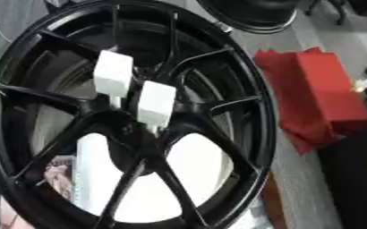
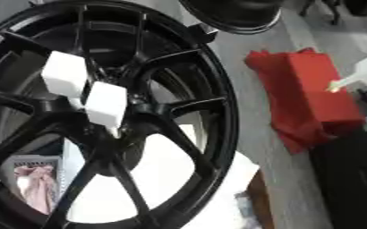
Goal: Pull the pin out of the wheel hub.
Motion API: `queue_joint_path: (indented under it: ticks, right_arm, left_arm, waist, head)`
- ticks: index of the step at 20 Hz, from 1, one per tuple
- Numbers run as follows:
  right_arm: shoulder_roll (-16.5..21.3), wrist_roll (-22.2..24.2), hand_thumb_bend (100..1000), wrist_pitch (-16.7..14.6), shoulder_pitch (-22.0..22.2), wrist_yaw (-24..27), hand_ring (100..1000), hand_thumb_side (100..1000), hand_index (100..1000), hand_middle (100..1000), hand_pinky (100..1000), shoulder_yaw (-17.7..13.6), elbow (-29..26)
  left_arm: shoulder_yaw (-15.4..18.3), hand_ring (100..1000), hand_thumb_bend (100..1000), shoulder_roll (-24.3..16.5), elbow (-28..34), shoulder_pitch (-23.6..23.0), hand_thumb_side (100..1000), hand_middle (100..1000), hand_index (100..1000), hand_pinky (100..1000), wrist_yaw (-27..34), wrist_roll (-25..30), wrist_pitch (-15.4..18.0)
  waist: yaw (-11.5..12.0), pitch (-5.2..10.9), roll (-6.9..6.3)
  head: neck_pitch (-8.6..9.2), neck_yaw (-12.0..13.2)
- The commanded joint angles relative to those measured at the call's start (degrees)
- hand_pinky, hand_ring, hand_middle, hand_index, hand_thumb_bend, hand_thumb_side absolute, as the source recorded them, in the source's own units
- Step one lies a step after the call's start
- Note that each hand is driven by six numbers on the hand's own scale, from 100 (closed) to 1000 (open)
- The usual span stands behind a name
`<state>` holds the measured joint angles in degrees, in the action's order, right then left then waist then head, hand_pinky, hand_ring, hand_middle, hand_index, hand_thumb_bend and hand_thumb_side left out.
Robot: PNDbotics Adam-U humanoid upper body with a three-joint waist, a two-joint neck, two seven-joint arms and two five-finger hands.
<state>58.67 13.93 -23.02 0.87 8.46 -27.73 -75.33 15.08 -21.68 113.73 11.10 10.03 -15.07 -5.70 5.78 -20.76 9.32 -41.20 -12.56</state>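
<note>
A large black spoked wheel (image 1: 218, 80) stands tilted and fills most of both views. Its hub (image 1: 136, 127) lies at the centre where the spokes meet. Two white block-shaped pin heads stick out of the hub area: one upper left (image 1: 113, 74) and one lower right (image 1: 156, 104), each on a thin white stem going into the hub. In the right eye view the same blocks show as the upper pin head (image 2: 64, 74) and the lower pin head (image 2: 106, 104). No robot hand shows in either view.
A red cloth-covered block (image 1: 316, 96) lies on the grey floor to the right of the wheel. A second black wheel (image 1: 249, 15) shows at the top. A white pointed object (image 2: 359, 74) enters from the right edge. White sheets and a pinkish item (image 2: 34, 185) lie behind the spokes.
</note>
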Motion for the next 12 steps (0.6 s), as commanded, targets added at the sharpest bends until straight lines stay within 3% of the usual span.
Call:
queue_joint_path:
  ticks: [1, 4, 6, 7, 8, 10, 12]
  right_arm:
    - [1.7, -0.9, 355, 1.0, -0.4, 2.3, 930, 100, 840, 827, 989, -1.6, 0.3]
    - [1.4, -2.0, 443, 1.6, -0.9, 6.0, 876, 100, 794, 734, 972, -1.7, -0.3]
    - [1.3, -3.8, 335, 2.0, -1.4, 10.0, 826, 119, 741, 639, 952, -1.7, -2.5]
    - [1.4, -5.2, 331, 1.8, -1.8, 12.2, 812, 185, 728, 620, 946, -1.5, -4.5]
    - [1.5, -6.5, 229, 1.6, -2.1, 14.0, 798, 196, 716, 604, 942, -1.1, -6.8]
    - [1.8, -8.1, 140, 0.7, -2.7, 17.1, 789, 269, 707, 590, 940, 0.2, -11.9]
    - [2.2, -8.5, 100, -0.1, -3.4, 19.1, 784, 285, 702, 582, 941, 2.0, -17.0]
  left_arm:
    - [0.5, 479, 100, -0.7, 0.9, 0.1, 735, 581, 759, 913, -0.4, -0.2, 0.1]
    - [0.5, 479, 100, -0.7, 0.9, 0.1, 735, 581, 759, 913, -0.4, -0.2, 0.0]
    - [0.5, 479, 100, -0.7, 0.9, 0.2, 732, 581, 759, 913, -0.4, -0.1, 0.0]
    - [0.4, 479, 100, -0.8, 0.9, 0.2, 731, 580, 759, 913, -0.4, -0.1, 0.1]
    - [0.4, 479, 100, -0.8, 0.9, 0.2, 731, 580, 759, 913, -0.3, -0.1, 0.1]
    - [0.3, 478, 100, -0.7, 0.9, 0.2, 731, 580, 758, 913, -0.3, 0.0, 0.1]
    - [0.2, 478, 100, -0.7, 0.9, 0.2, 730, 580, 758, 913, -0.2, 0.0, 0.1]
  waist:
    - [-0.2, 1.02, -0.23]
    - [-0.3, 0.98, -0.2]
    - [-0.3, 0.98, -0.26]
    - [-0.2, 1.0, -0.31]
    - [-0.2, 1.02, -0.37]
    - [-0.2, 1.13, -0.52]
    - [-0.2, 1.27, -0.69]
  head:
    - [0.18, -0.2]
    - [0.23, -0.1]
    - [0.27, -0.1]
    - [0.25, -0.1]
    - [0.23, -0.1]
    - [0.07, -0.1]
    - [-0.12, 0.1]
